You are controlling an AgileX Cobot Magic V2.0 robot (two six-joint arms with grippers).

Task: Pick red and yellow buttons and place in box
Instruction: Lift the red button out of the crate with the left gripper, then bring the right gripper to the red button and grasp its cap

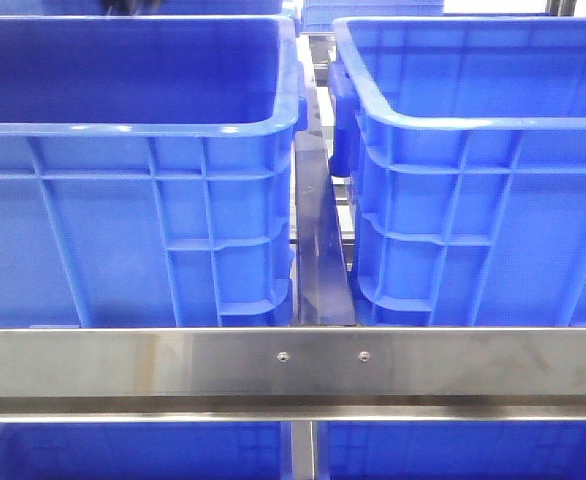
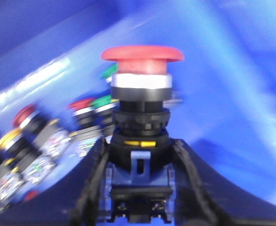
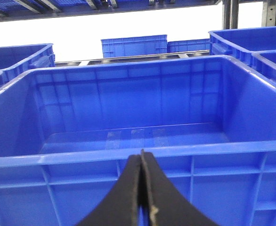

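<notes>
Red button (image 2: pixel 142 54) clamped in left jaws.

A brushed steel rail (image 1: pixel 293 362) runs across the lower part of the front view, with two small screws near its middle. Below it a thin steel upright (image 1: pixel 305 450) stands at centre, and more blue plastic shows on either side of it. A dark, glossy metal divider (image 1: pixel 320 250) rises from the rail through the centre of the frame. In the right wrist view, dark shelving beams (image 3: pixel 58 5) cross the top edge, and grey slotted rack posts (image 3: pixel 274 13) stand at the upper right. Behind them the backdrop (image 3: pixel 128 26) is blown out to plain white light. Two further blue crates (image 3: pixel 134 46) sit at upper centre against that brightness.
</notes>
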